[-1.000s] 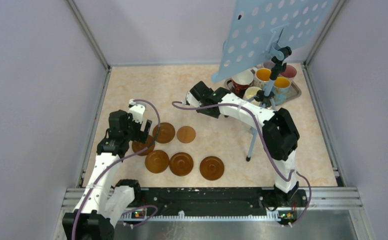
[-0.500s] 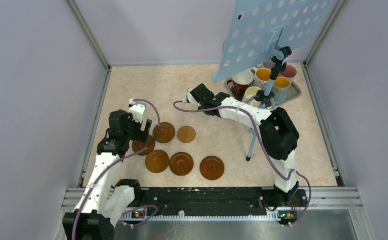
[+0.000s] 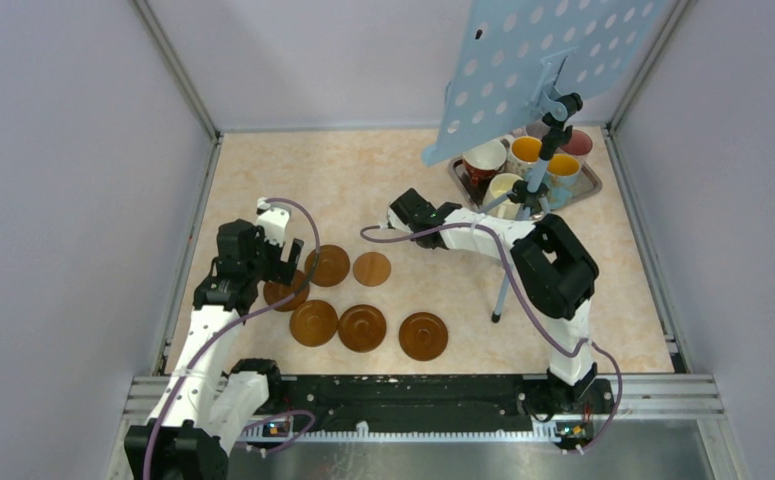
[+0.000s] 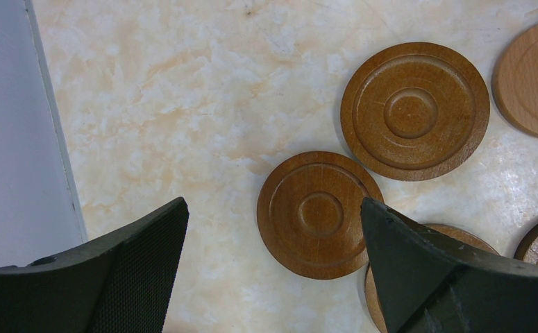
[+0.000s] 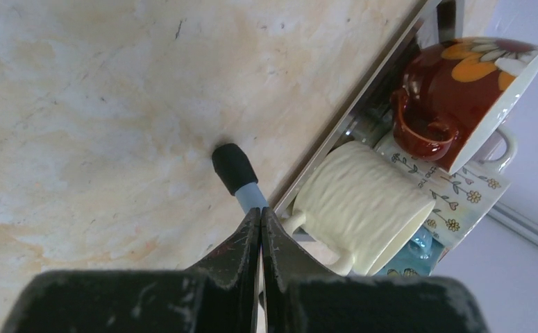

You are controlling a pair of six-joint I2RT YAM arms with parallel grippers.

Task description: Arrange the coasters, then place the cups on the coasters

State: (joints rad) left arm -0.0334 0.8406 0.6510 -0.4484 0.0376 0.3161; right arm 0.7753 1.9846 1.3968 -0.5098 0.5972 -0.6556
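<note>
Coasters (image 3: 363, 327) lie flat, ringed faces up, in two loose rows on the marbled beige bench (image 3: 363, 170), the released left claw (image 4: 273, 208) above one; cups (image 3: 523, 155) stand upright on the far-right metal tray (image 3: 591, 186), clenched empty right claw (image 5: 261, 222) nearby, lilac walls (image 3: 63, 200) around.

Six brown coasters (image 3: 362, 327) lay flat at the near left, one lighter coaster (image 3: 371, 268) among them; the cups (image 3: 524, 152) stood crowded together far right.

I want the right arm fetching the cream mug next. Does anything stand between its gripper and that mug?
Yes: the stand leg, its black foot on the table beside the tray rim, lies directly between the shut right gripper and the cream mug.
</note>
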